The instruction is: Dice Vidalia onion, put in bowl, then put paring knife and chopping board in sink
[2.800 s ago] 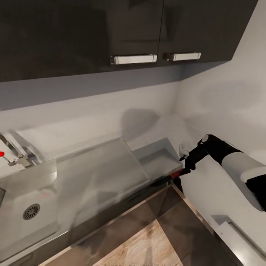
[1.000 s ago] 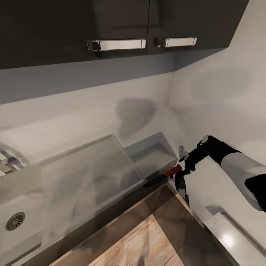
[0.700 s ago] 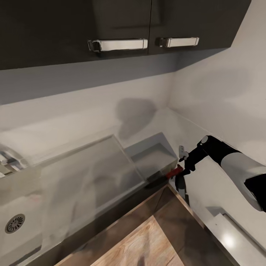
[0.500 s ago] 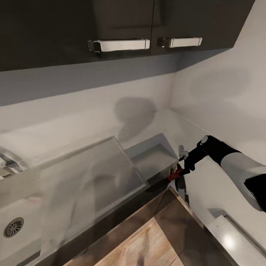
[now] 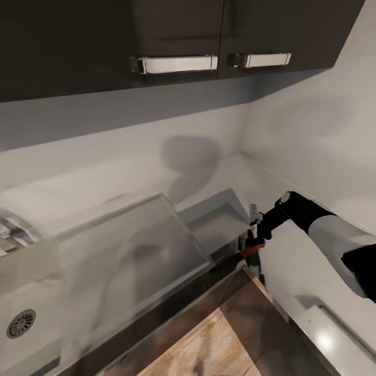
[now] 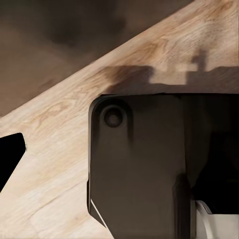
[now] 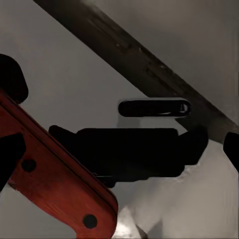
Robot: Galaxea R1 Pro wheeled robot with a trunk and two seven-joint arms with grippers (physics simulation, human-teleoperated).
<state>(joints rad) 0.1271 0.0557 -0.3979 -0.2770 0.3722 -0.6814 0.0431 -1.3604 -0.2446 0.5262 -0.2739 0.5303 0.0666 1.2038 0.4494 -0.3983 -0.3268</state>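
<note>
Far lower left of the head view: the sink (image 5: 31, 308), drain visible, basin otherwise bare as far as it shows. Drainboard (image 5: 125, 250) slopes across left of centre. No onion or chopping board to be made out.

Centre: the countertop (image 5: 219, 183) runs into the corner under dark wall cabinets (image 5: 156, 31). A pale square shape, probably the bowl (image 5: 222, 224), sits close to the front edge.

Centre right: the right gripper (image 5: 251, 241) hangs just off the counter's front edge. Its fingers are wide open, with a red riveted handle at the left one; I take this for the paring knife (image 7: 55, 184), blade not clearly seen.

Left gripper: one black fingertip visible at the left edge of its wrist view, which looks down at the wood floor (image 6: 55, 164) and the robot's dark base (image 6: 144, 164). Open or closed, cannot tell.

Risks, as I judge them:
- Knife not clamped, right at the counter lip beside the bowl; a swing toward the sink could strike the bowl's rim or the edge, shifting the knife.
- Corner walls close in at right; little room there.
- Open room lies leftward, above the drainboard and over the floor at lower centre.
</note>
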